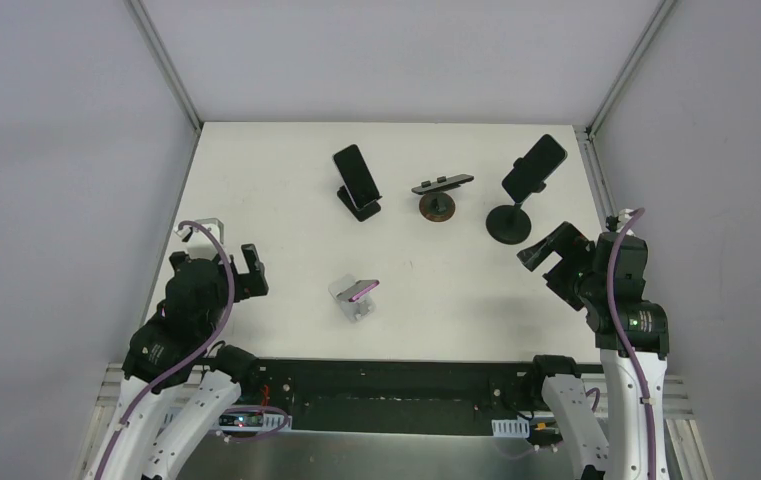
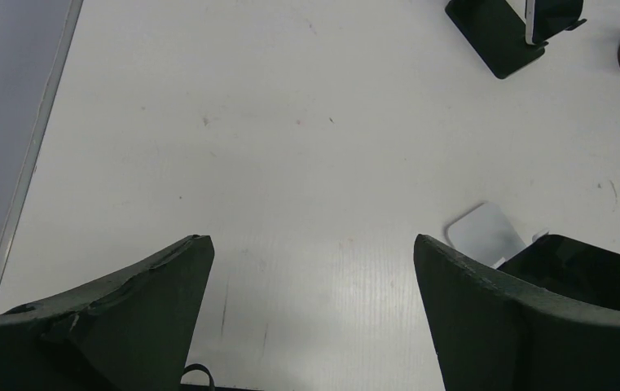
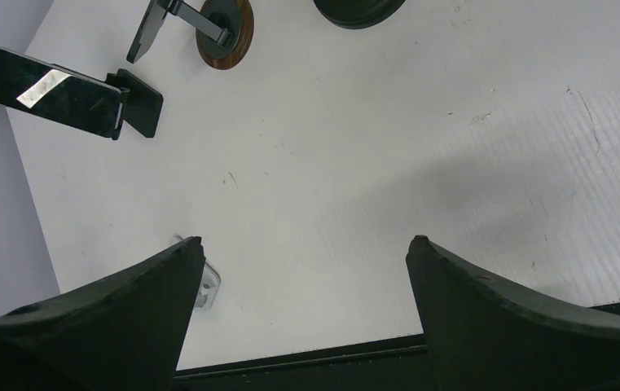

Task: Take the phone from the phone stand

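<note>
Four phones sit on stands. A black phone (image 1: 356,172) leans on a black wedge stand (image 1: 363,209) at the back centre. Another black phone (image 1: 535,164) is clamped on a round-based stand (image 1: 508,223) at the back right. A pink-edged phone (image 1: 362,290) rests on a small clear stand (image 1: 348,302) near the front centre. My left gripper (image 1: 222,262) is open and empty at the left. My right gripper (image 1: 549,262) is open and empty just in front of the round-based stand. In the left wrist view the gripper (image 2: 310,240) is over bare table, with the clear stand (image 2: 485,231) by its right finger. In the right wrist view the gripper (image 3: 304,240) is also over bare table.
A clamp stand on a brown round base (image 1: 438,206) holds a phone between the two other back phones; it also shows in the right wrist view (image 3: 225,32). The wedge-stand phone (image 3: 54,90) shows there at the upper left. White walls enclose the table on three sides.
</note>
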`<move>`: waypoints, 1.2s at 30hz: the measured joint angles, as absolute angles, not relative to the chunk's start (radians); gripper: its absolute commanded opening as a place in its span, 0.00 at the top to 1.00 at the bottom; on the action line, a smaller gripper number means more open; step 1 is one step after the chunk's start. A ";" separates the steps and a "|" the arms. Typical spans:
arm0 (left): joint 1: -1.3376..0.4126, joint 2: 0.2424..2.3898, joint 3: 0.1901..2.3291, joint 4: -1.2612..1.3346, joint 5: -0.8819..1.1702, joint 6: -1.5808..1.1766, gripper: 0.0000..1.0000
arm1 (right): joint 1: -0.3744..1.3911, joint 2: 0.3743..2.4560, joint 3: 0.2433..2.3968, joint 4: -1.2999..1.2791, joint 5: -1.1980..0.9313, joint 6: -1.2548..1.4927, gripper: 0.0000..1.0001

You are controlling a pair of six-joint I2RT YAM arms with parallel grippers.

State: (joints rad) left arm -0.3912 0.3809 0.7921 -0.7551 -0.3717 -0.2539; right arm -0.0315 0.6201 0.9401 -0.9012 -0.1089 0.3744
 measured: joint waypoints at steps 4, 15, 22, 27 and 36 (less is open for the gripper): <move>-0.391 0.384 0.792 -0.757 -0.386 -0.255 0.00 | -0.031 0.620 0.940 -0.901 -0.109 0.375 0.01; -0.391 0.423 0.794 -0.757 -0.399 -0.265 0.00 | -0.031 0.630 0.937 -0.886 -0.097 0.413 0.01; -0.391 0.402 0.794 -0.757 -0.413 -0.280 0.00 | -0.032 0.642 0.935 -0.849 -0.168 0.439 0.01; -0.391 0.393 0.794 -0.757 -0.421 -0.289 0.00 | 0.009 0.730 0.984 -0.826 -0.228 0.457 0.01; -0.391 0.386 0.794 -0.757 -0.388 -0.292 0.00 | 0.555 0.905 1.085 -0.713 -0.066 0.463 0.01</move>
State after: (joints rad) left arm -0.3912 0.3859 0.7937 -0.7570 -0.3882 -0.2916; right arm 0.5552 0.9051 1.0855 -0.7128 -0.0662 0.4633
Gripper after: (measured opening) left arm 0.995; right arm 0.990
